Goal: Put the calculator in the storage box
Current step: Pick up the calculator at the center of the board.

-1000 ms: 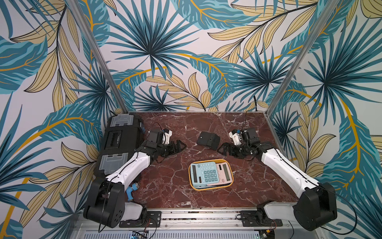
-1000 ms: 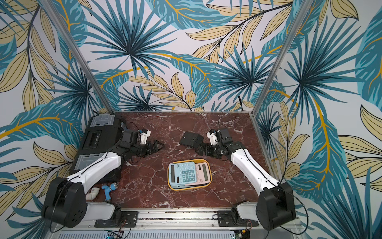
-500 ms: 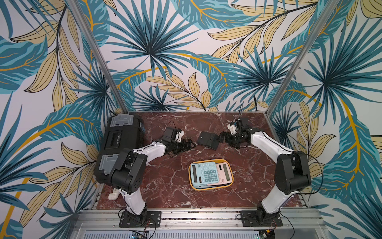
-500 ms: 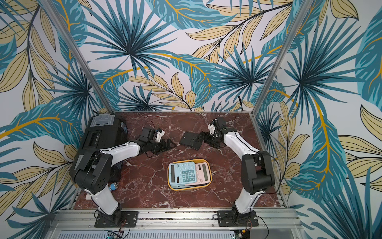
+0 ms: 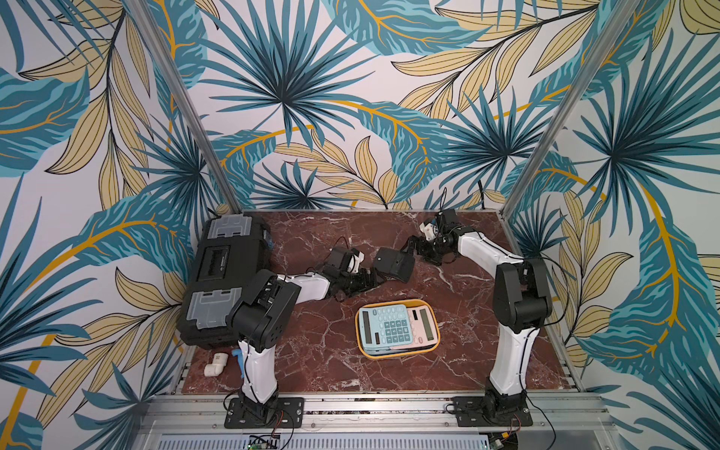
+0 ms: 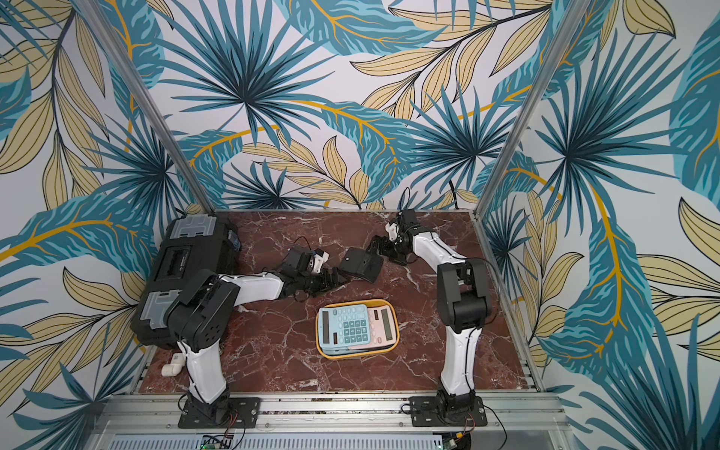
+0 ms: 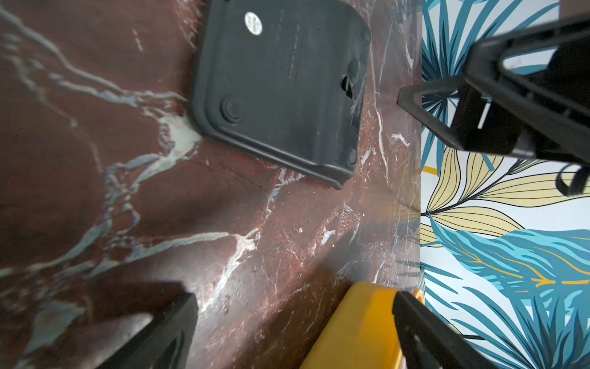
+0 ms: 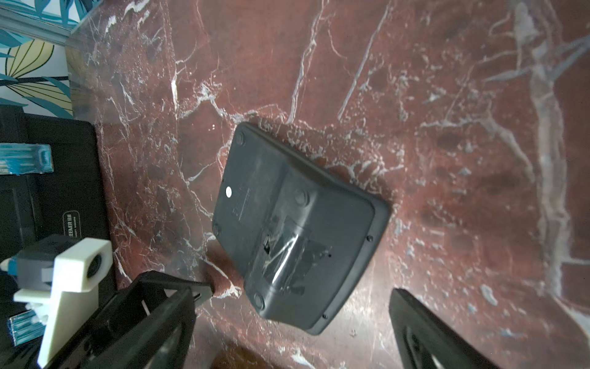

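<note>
A black calculator (image 5: 392, 264) (image 6: 360, 264) lies face down on the red marble table, behind the yellow storage box (image 5: 437, 331) (image 6: 396, 329). A blue calculator (image 5: 385, 325) and a pink one (image 5: 422, 322) lie in the box. My left gripper (image 5: 370, 278) (image 6: 336, 278) is open just left of the black calculator, low over the table. My right gripper (image 5: 413, 247) (image 6: 376, 247) is open at its far right corner. In the left wrist view the calculator (image 7: 281, 86) lies ahead of the gripper (image 7: 293, 322), and the box (image 7: 360, 329) is beside one finger. In the right wrist view the calculator's (image 8: 297, 223) near corner reaches between the fingers of the gripper (image 8: 293, 319); nothing is held.
A large black toolbox (image 5: 224, 280) with grey lid compartments stands along the left edge. A white pipe elbow (image 5: 216, 364) and a small blue item (image 5: 236, 352) lie at the front left. Patterned walls close in the back and sides.
Both arms have swung their elbows forward. The left gripper has moved right up to the black calculator, and the right gripper has moved toward the back, to its far corner. The calculator has not moved.
</note>
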You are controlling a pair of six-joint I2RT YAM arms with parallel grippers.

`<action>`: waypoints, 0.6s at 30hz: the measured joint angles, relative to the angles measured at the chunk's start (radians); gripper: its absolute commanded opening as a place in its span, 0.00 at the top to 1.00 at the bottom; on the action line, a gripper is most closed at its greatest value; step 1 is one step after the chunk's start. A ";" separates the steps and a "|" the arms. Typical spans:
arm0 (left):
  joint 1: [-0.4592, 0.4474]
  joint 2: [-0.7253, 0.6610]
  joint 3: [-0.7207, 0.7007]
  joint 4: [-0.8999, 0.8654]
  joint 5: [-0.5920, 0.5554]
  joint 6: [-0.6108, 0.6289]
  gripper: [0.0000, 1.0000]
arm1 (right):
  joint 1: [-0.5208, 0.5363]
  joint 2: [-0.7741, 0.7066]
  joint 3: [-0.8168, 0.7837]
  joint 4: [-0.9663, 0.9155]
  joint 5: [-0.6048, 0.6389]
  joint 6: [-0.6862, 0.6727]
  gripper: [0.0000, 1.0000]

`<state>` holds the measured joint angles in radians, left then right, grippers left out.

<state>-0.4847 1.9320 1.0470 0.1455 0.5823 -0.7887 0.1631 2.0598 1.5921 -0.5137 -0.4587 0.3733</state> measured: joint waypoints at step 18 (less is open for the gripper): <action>-0.034 0.094 0.087 0.089 -0.003 -0.053 0.00 | -0.013 0.282 0.292 0.002 -0.103 -0.021 0.00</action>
<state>-0.5186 2.0262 1.1343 0.2348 0.5797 -0.8413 0.1501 2.3413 1.8839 -0.5121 -0.5613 0.3527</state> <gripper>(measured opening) 0.999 0.994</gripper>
